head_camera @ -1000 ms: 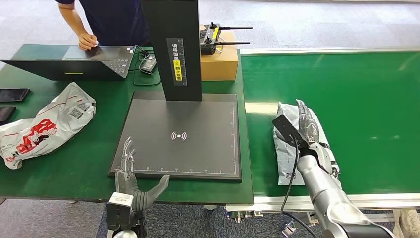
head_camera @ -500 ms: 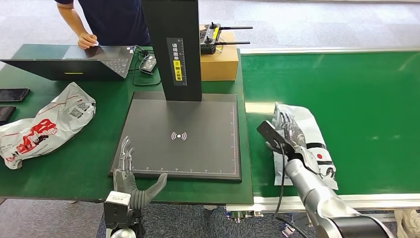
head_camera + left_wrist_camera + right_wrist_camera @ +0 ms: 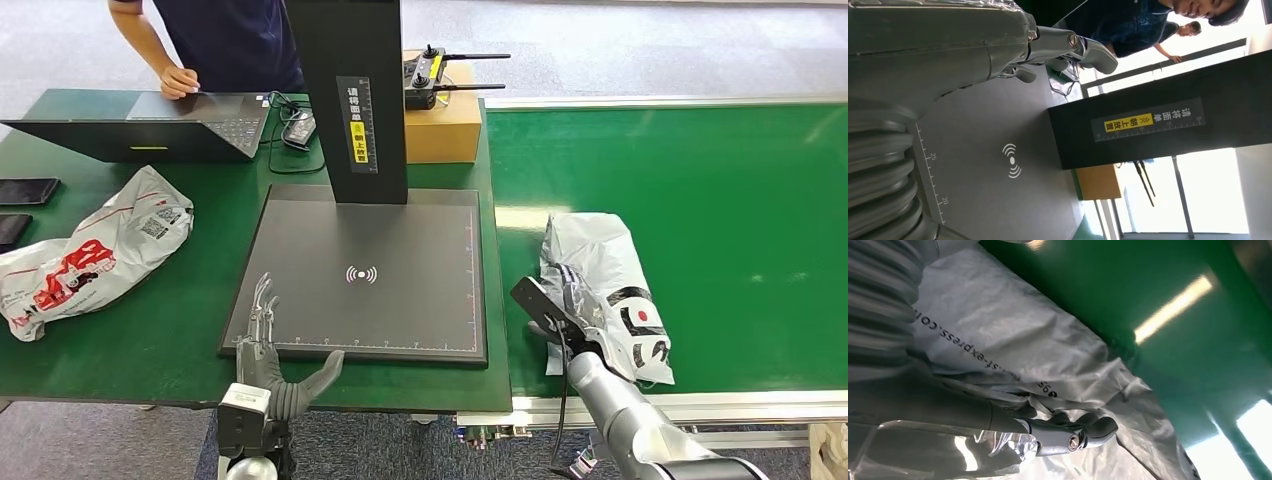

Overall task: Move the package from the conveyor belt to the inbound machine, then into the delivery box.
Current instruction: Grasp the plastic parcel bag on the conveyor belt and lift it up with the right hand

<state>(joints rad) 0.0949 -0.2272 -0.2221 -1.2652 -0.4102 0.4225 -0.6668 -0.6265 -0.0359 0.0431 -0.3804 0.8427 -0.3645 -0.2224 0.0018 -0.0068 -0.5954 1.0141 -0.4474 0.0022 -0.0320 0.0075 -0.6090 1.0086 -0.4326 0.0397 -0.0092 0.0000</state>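
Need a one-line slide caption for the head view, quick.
Right hand touches grey package on green conveyor belt; left hand open beside the scanner plate.

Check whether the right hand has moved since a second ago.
Yes. The right hand moved down against the grey package.

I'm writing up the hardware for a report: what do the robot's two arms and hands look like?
Both arms are silver metal tubes. The right hand has dark slender fingers, a black box at its wrist and a black cable running down the forearm. The left hand has pale grey jointed fingers, a thick grey thumb, a grey ribbed cover and a silver wrist block.
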